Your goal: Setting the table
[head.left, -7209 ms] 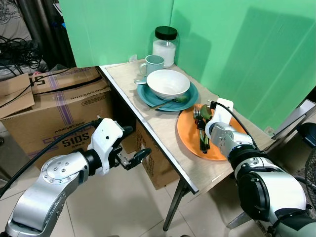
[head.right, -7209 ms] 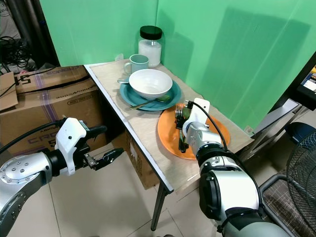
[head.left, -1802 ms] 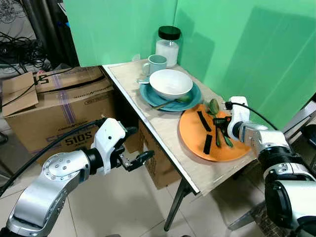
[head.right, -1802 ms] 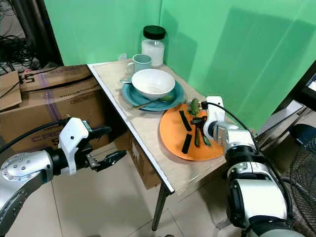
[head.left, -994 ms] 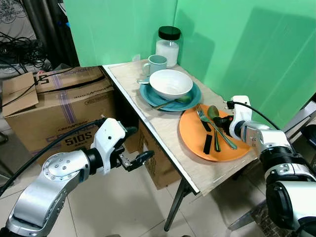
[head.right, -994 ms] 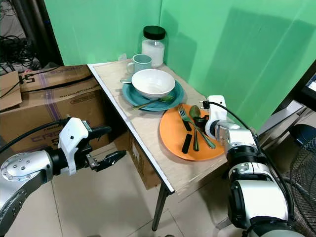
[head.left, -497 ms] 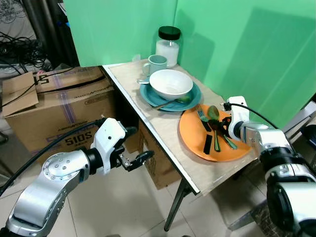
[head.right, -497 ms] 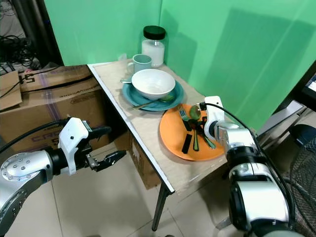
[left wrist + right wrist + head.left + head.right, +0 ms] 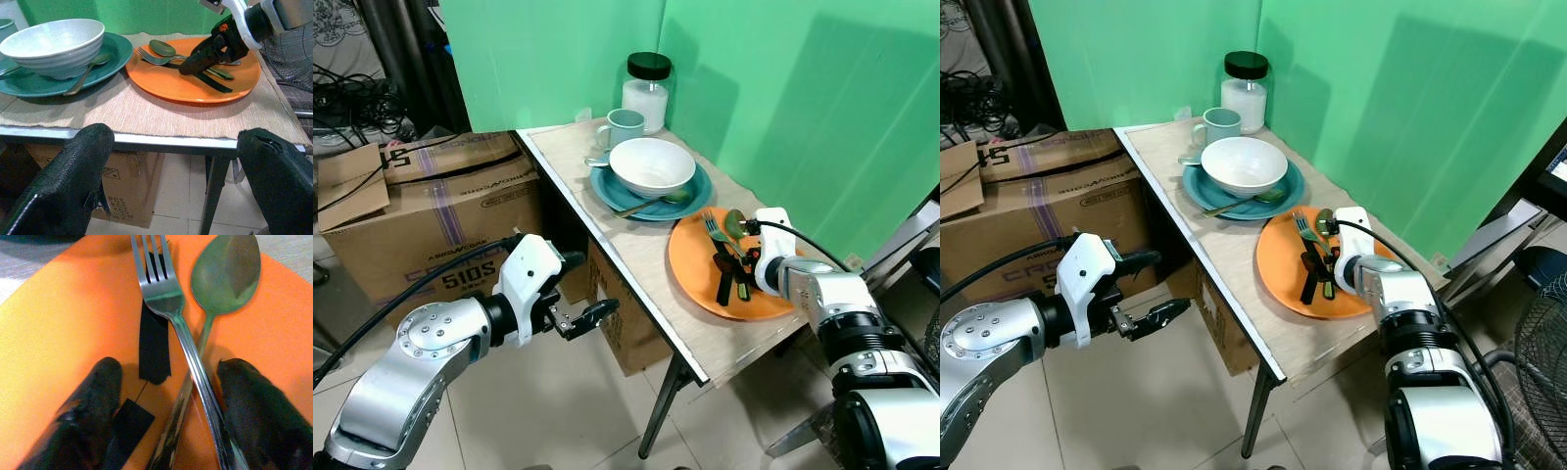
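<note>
right gripper (image 9: 166,401) down on orange plate (image 9: 690,269), fingers apart astride fork (image 9: 168,308) and spoon (image 9: 222,274) (handles crossed) | left gripper (image 9: 587,315) off the table (image 9: 636,264) edge, fingers spread, empty

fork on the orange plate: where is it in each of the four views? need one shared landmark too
Left eye: fork on the plate's far side, by the right gripper.
Right eye: same place.
Left wrist: across the table, tines toward the bowl.
Right wrist: crossing over the spoon's handle.
Landmark: spoon beside it on the orange plate.
</note>
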`<state>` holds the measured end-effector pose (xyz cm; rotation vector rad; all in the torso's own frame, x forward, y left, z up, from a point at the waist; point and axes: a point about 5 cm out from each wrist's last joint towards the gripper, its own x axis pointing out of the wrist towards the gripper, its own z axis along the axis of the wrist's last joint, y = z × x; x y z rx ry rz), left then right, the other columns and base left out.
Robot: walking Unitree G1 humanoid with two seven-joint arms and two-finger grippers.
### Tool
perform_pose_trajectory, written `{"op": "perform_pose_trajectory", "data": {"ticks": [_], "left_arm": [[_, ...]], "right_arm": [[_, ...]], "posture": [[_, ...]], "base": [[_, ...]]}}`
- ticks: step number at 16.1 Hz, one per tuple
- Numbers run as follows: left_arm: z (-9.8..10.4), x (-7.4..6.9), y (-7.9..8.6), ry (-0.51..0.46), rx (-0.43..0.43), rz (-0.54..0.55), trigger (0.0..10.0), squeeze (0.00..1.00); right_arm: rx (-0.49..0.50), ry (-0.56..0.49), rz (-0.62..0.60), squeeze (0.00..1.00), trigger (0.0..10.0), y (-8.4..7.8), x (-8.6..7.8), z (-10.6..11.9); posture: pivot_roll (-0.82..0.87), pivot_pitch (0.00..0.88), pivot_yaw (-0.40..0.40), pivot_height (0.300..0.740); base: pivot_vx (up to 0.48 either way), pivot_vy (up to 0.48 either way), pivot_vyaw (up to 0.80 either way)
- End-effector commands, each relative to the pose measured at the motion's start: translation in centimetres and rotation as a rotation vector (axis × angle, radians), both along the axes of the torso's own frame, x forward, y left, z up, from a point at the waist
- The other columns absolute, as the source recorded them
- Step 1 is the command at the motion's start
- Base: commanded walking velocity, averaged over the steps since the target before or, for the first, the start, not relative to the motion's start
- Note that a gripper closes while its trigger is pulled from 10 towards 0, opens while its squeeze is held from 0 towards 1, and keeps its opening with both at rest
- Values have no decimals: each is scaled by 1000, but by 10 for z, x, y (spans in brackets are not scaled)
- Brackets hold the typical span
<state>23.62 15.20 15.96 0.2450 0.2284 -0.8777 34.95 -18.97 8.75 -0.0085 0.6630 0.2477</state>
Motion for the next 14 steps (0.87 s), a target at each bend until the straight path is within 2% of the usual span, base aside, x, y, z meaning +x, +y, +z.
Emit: {"op": "perform_pose_trajectory", "data": {"ticks": [1,5,14], "left_arm": [[1,0,-1,1,7,-20,10000,0],[1,0,-1,2,9,-18,10000,0],[1,0,0,0,11,-17,10000,0]], "right_arm": [[20,-2,-24,0,0,-1,0,2],[40,-12,-21,0,0,6,2,4],[22,-8,-39,0,0,7,4,2]], "posture": [[80,0,-81,740],[82,0,-82,740],[87,0,-86,740]], "base": [[0,0,0],[0,0,0],[0,0,0]]}}
